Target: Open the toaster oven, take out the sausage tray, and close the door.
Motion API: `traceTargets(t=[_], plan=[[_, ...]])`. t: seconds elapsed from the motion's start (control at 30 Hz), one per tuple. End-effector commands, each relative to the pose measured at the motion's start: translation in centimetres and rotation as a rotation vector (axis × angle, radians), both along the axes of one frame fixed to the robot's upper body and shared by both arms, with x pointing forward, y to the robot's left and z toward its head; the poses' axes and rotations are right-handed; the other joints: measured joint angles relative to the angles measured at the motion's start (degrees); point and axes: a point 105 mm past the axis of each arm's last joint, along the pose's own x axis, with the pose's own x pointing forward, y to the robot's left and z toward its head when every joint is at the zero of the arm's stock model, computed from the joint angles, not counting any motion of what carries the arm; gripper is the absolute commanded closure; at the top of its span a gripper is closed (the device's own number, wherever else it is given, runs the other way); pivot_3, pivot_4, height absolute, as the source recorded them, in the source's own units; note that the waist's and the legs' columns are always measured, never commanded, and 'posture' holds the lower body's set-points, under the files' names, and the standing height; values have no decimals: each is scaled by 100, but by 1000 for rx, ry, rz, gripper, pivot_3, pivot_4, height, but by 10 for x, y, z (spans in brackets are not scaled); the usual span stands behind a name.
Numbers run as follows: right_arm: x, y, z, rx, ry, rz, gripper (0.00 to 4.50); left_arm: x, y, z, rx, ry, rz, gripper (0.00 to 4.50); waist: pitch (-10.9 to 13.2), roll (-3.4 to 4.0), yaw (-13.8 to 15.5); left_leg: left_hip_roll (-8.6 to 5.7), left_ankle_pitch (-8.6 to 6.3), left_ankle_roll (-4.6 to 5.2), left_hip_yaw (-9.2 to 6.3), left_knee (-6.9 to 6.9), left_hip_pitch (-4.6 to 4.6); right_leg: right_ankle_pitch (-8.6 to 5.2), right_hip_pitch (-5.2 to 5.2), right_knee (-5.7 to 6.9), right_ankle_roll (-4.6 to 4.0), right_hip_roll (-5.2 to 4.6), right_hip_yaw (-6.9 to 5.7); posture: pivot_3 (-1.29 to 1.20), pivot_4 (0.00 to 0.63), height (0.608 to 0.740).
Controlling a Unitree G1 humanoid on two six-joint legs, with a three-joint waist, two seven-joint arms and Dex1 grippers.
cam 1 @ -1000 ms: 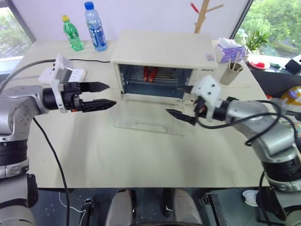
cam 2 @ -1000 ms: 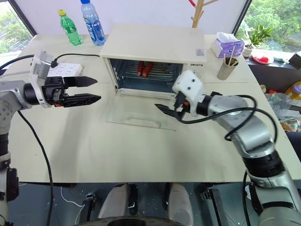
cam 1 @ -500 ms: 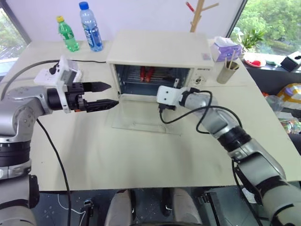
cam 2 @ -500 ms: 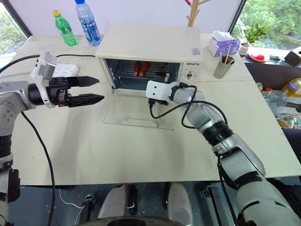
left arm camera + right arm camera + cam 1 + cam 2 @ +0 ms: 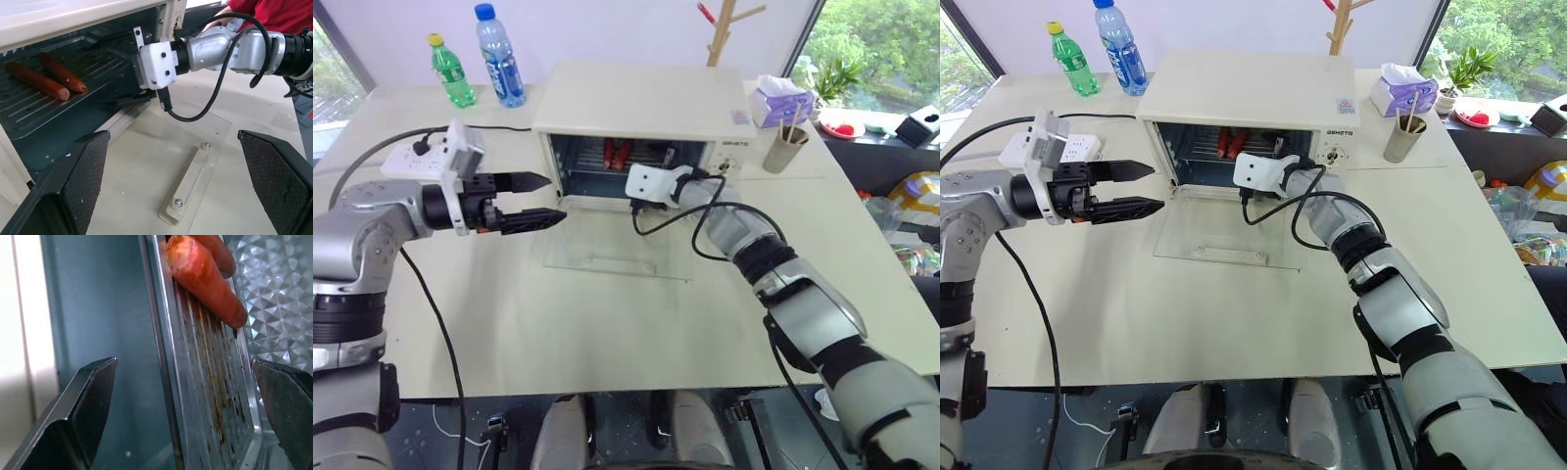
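The door [image 5: 619, 240] lies flat open on the table, just below the right gripper [image 5: 128, 100], whose fingers are spread wide at the mouth of the toaster oven [image 5: 641, 103]. Straight ahead of them sits the sausage tray [image 5: 205, 382], its near rim between the jaws but untouched. I'd level one finger under that rim, then close. The left gripper [image 5: 536, 201] hovers spread, off to the side.

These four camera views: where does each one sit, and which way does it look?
Left and right eye views: head, looking down at the toaster oven; both arms show.
Left wrist view: left wrist, facing the door and right end effector.
Right wrist view: right wrist, at the sausage tray.
Shared: the sausages.
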Motion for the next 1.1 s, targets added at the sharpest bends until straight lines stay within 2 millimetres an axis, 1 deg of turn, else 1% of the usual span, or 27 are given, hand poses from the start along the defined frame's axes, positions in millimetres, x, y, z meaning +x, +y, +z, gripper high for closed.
traceTargets(t=[0.03, 0.1, 0.13, 0.2, 0.23, 0.43, 0.53, 0.6, 0.63, 0.67, 0.7, 0.87, 1.1], plan=[[4, 4, 14, -4, -57, 8, 246, 3, -1, 13, -4, -55, -3, 16, 0, 0, -4, 0, 0, 0, 0, 0, 0, 0, 0, 0, 0, 0, 0, 0, 150, 722], [5, 5, 13, -11, -65, 6, 856, 5, -2, 13, -7, -57, -1, 0, 0, 0, -4, 0, 0, -1, 0, 0, 0, 0, 0, 1, 0, 0, 0, 0, 150, 722], [5, 5, 13, -12, -67, 7, 1321, 6, -2, 13, -8, -57, -1, 0, 0, 0, -5, 0, 1, -1, -1, 0, 0, 0, 0, 1, 0, 0, 0, 0, 150, 722], [5, 5, 13, -14, -74, 8, 2402, 7, -2, 13, -9, -55, -2, 0, 0, 0, -7, 0, 1, -2, 0, 0, 1, 0, 0, 2, 0, 0, 1, 0, 150, 722], [5, 5, 12, -15, -76, 9, 2817, 8, -3, 12, -10, -51, -4, 0, 0, 0, -7, 0, 2, -3, 0, 0, 1, 0, 0, 2, 0, 0, 1, 0, 150, 722], [5, 4, 7, -19, -76, 9, 2817, 14, -3, 6, -1, -18, -24, 0, 0, 0, -5, 0, 2, -4, 0, 0, 1, 0, 0, 3, 0, 0, 1, 0, 150, 722], [4, 5, 5, -20, -72, 20, 2817, 21, -2, 3, 13, -9, -29, 0, 0, 0, -6, 0, 2, -3, 0, 0, 1, 0, 0, 3, 0, 0, 0, 0, 150, 722], [3, 7, 5, -21, -73, 27, 3378, 28, 0, 2, 22, -3, -25, 0, 0, 0, -6, 0, 2, -3, 0, 0, 1, 0, 0, 3, 0, 1, 1, 0, 150, 722], [2, 8, 4, -23, -75, 31, 3746, 34, 0, 2, 24, 1, -21, 0, -1, 1, -5, 0, 2, -3, 0, -1, 1, 0, -1, 3, 0, 1, 0, 0, 150, 722], [2, 9, 4, -25, -78, 35, 4218, 39, 0, 2, 26, 5, -19, 0, -2, -2, -3, 0, 2, -3, 1, -2, 3, 0, 0, 4, 0, 1, 0, 0, 150, 722], [1, 9, 4, -26, -82, 39, 4443, 43, 0, 2, 27, 9, -19, 0, -6, -7, -2, 0, 2, -3, 2, -1, 3, 0, 0, 6, 0, 1, 0, 0, 150, 722], [-3, 11, 4, -29, -93, 57, 4443, 55, -2, 0, 44, 34, -51, 0, -6, -7, -4, 0, 3, -4, 5, -4, 3, 0, -2, 6, 0, 2, 1, 0, 150, 722], [-20, 17, 2, -40, -107, 104, 4443, 69, -6, -1, 65, 32, -61, 0, -5, -7, -1, 0, 1, -2, 7, -6, -3, 0, -4, 0, 0, 2, 0, 0, 150, 722]])
